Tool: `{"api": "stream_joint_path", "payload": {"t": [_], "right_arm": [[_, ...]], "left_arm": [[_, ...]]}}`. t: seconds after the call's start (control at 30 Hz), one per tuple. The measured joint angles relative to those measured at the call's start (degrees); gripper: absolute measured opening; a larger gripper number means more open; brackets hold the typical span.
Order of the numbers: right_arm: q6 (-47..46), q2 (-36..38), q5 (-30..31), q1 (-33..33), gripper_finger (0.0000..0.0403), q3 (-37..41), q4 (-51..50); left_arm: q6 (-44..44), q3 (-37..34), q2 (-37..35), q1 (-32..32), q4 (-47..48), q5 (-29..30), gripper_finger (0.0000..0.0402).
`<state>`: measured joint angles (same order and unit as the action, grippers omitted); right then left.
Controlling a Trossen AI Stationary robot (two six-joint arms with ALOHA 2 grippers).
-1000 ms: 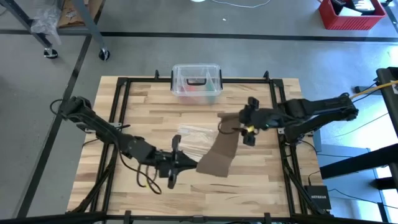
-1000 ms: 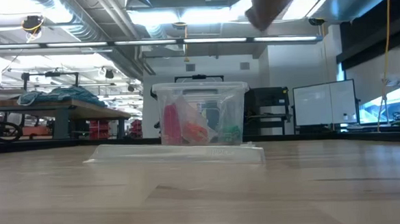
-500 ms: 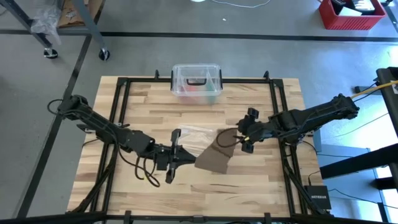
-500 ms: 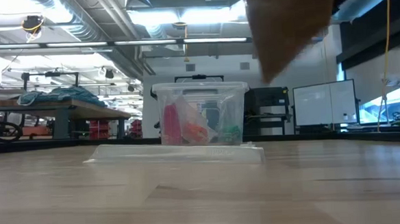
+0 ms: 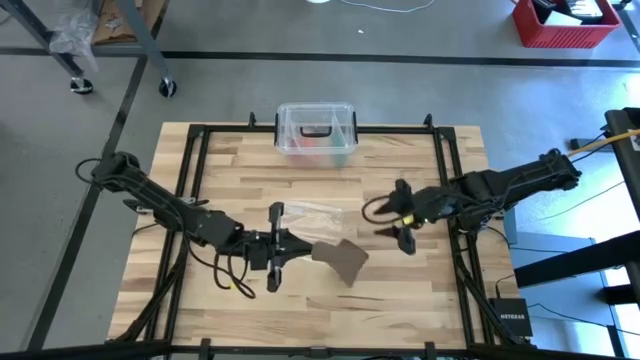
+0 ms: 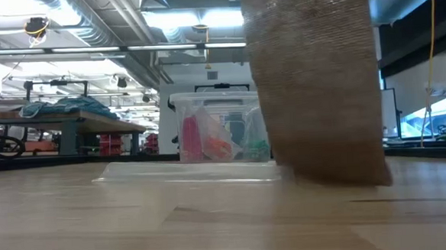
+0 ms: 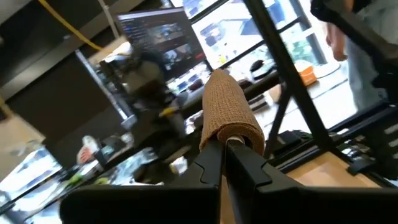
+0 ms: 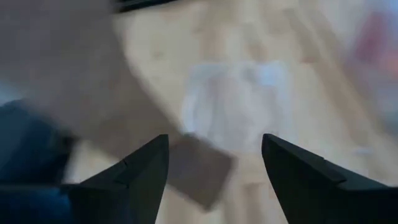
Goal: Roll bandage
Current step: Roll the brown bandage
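Overhead and table-level views of the wooden table [image 5: 420,290]. The left gripper [image 5: 296,243], near the table's middle, has its fingers [image 7: 214,163] pinched tight on one end of the brown bandage [image 5: 340,258], whose free end drapes onto the tabletop. The right gripper [image 5: 403,217], fingers spread wide and holding nothing, hovers just right of it. A clear plastic bag [image 5: 312,217] lies beside the bandage; a clear plastic box [image 5: 316,133] stands at the far edge, partly screened in the low view by the hanging bandage.

Brown bandage [image 5: 340,259], partly rolled, loose tail hanging down to the tabletop
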<state>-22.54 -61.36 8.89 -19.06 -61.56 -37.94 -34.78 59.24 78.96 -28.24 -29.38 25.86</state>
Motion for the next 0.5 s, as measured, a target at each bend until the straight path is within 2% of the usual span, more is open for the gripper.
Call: {"api": "stream_joint_path", "payload": {"t": [0.1,0.2,0.27,0.4,0.5], "right_arm": [[0.6,0.1,0.6,-4.1,0.0257,0.6,1.6],[0.7,0.1,6.5,-9.6,0.0257,4.2,6.8],[1.3,-0.1,10.8,-12.9,0.0257,8.3,14.4],[3.8,-0.9,19.3,-17.5,0.0257,17.8,31.7],[2.9,-2.2,21.9,-18.1,0.0257,23.2,39.7]], "left_arm": [[1.2,0.0,-1.4,-1.0,-0.2,3.9,0.0000],[1.3,0.5,-2.6,-2.7,-0.5,10.8,0.0000],[0.1,0.7,-3.0,-3.4,-0.9,14.4,0.0000],[0.1,0.7,-2.7,-3.5,-2.6,15.0,0.0000],[0.1,0.7,-2.6,-3.4,-3.1,14.8,0.0000]]}}
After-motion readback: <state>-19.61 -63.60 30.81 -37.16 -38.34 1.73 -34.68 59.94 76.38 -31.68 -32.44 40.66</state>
